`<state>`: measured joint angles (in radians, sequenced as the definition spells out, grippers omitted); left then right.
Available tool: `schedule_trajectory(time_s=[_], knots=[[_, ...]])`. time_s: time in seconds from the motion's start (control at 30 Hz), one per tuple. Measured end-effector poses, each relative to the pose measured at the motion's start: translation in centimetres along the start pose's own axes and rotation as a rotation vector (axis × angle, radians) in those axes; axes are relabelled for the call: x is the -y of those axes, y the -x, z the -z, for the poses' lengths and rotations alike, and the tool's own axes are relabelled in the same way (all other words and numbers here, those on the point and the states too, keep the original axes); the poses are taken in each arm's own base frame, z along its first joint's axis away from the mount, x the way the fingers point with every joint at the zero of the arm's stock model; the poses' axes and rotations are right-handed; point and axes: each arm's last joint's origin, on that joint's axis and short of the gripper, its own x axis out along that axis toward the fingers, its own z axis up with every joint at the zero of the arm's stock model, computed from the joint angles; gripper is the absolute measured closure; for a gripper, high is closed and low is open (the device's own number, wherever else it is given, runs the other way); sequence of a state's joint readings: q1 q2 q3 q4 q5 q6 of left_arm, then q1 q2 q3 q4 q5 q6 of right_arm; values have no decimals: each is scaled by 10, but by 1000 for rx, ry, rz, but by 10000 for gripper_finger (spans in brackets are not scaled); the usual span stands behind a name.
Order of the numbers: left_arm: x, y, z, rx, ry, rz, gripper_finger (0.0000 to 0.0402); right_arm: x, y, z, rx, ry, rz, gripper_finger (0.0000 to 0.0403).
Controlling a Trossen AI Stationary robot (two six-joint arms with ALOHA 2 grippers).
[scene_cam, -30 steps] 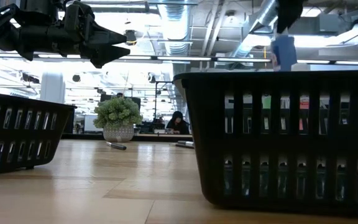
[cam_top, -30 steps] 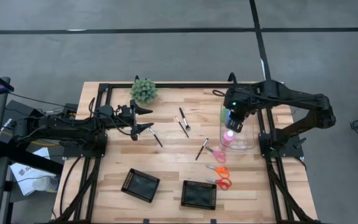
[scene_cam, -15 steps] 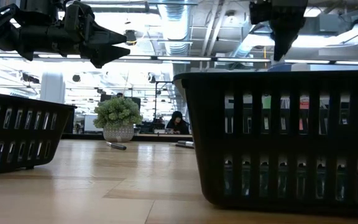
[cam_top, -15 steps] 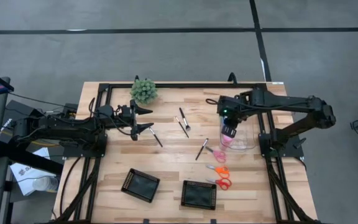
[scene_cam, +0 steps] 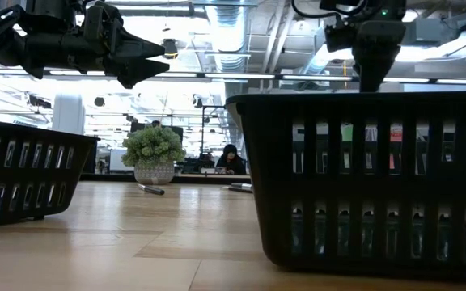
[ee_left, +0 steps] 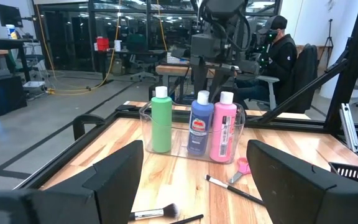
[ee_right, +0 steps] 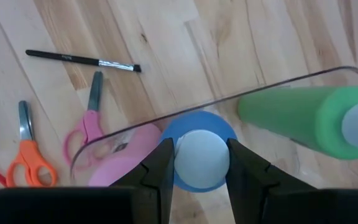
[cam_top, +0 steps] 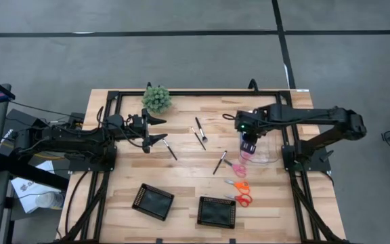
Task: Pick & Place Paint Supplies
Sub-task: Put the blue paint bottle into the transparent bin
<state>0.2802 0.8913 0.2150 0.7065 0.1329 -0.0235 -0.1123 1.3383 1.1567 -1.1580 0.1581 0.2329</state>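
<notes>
Clear bin (ee_left: 192, 144) near bench (cam_top: 188, 169) right edge, open wood beside. Right gripper (ee_right: 201, 163) above bin, fingers clasping blue bottle (ee_left: 200, 123) white cap (green, pink bottles flank). Left gripper (cam_top: 156, 129) spread wide, empty, bench left.

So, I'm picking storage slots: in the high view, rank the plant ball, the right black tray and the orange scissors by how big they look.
1. Right black tray, the largest.
2. Plant ball, clearly smaller.
3. Orange scissors, the smallest.
All three rest on the table under the overhead camera, so nearness hardly skews this.
</notes>
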Motion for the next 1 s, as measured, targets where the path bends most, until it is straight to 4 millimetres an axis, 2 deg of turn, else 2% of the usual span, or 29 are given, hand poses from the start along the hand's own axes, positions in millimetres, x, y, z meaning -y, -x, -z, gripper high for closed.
schedule_trajectory(time_s=[0.3, 0.5, 0.67, 0.83, 1.0], knots=[[0, 0, 0, 0, 0, 0, 121, 1, -1, 3, -5, -3, 3, 300], [0, 0, 0, 1, -3, -1, 121, 1, -2, 3, -13, -2, 5, 283], [0, 0, 0, 1, -13, -1, 121, 1, -2, 3, -16, -1, 16, 302], [0, 0, 0, 1, -12, -1, 121, 1, -2, 4, -14, -1, 23, 303], [0, 0, 0, 1, -12, -1, 121, 3, 7, 6, 56, -22, 7, 303]])
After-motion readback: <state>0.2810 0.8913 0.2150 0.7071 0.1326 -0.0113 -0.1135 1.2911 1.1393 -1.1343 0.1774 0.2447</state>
